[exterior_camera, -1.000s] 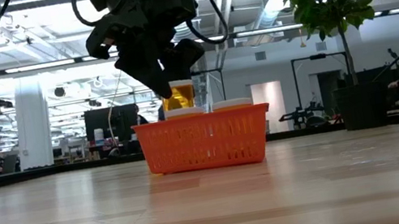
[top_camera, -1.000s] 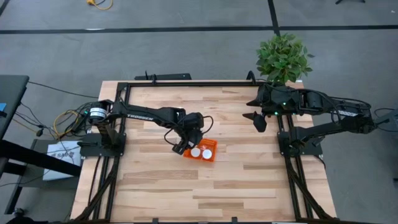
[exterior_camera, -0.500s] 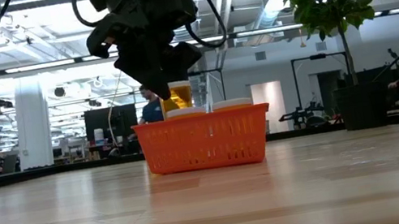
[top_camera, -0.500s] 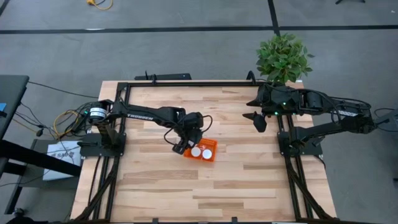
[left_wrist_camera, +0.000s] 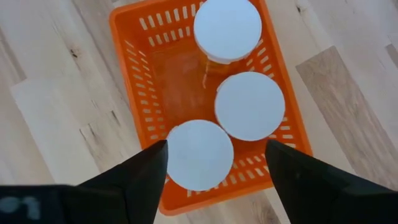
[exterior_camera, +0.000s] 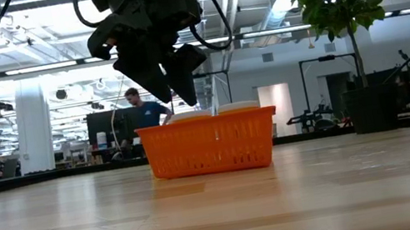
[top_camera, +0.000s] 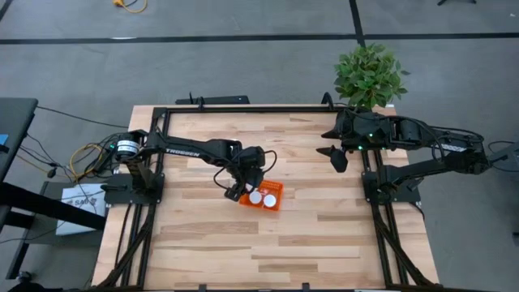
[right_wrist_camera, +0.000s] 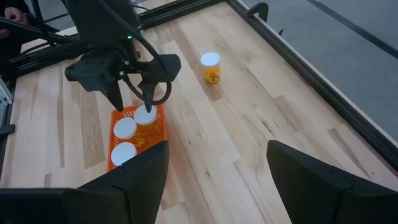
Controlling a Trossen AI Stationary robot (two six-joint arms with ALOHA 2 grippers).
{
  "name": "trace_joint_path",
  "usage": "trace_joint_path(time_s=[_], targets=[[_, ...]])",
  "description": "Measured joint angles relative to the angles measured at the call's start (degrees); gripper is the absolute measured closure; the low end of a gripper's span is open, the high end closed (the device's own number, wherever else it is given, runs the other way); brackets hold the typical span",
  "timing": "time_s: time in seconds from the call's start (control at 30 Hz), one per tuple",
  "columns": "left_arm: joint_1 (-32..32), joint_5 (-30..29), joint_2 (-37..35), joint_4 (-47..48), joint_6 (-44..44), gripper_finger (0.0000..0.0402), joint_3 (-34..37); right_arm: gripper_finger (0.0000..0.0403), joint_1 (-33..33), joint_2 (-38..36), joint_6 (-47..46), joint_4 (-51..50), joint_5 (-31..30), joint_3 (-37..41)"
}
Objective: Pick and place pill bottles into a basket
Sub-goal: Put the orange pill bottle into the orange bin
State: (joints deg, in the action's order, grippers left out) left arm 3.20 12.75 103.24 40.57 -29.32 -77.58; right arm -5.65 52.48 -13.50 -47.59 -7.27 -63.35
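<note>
The orange basket (left_wrist_camera: pixel 127 93) stands mid-table (top_camera: pixel 278 189) and holds three pill bottles standing upright, white caps up (left_wrist_camera: pixel 227 28) (left_wrist_camera: pixel 250 106) (left_wrist_camera: pixel 199 154). My left gripper (left_wrist_camera: pixel 217 180) hangs open just above the basket's far-left corner, its fingers on either side of the nearest bottle's cap, apart from it as far as I can see. A fourth bottle (right_wrist_camera: pixel 210 67) stands upright on the table toward the far edge. My right gripper (top_camera: pixel 336 158) waits open and empty at the table's right side.
A potted plant (top_camera: pixel 369 73) stands at the table's far right corner. Black frame rails (top_camera: pixel 243 108) run around the table. In the low view a person (exterior_camera: pixel 136 110) shows in the room behind the basket (exterior_camera: pixel 210 144).
The bottle that stood out above the basket's rim between my left gripper's fingers has gone down into the basket; only its cap now shows at rim level. My left gripper has let it go and stays above the basket. A person has walked into the low view.
</note>
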Motion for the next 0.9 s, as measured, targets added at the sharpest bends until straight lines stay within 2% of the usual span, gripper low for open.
trace_joint_path(time_s=[0.2,0.43,0.67,0.9], targets=[[0.0,-1.25,0.0,0.77,-0.03,0.0136,-0.54,0.0137,0.0,0.0,0.0,0.0,0.01,0.0],[0.7,-2.3,-1.94,7.07,-0.83,0.0136,-5.44,0.0137,0.0,0.0,-0.02,0.0,0.01,0.0],[7.53,3.12,-10.46,7.42,5.8,0.0136,-6.28,0.0137,0.0,0.01,-0.07,0.08,0.0,0.0],[13.75,8.4,-17.19,7.55,8.75,0.0136,-2.83,0.0137,-0.94,0.01,0.87,1.91,-0.15,0.0]])
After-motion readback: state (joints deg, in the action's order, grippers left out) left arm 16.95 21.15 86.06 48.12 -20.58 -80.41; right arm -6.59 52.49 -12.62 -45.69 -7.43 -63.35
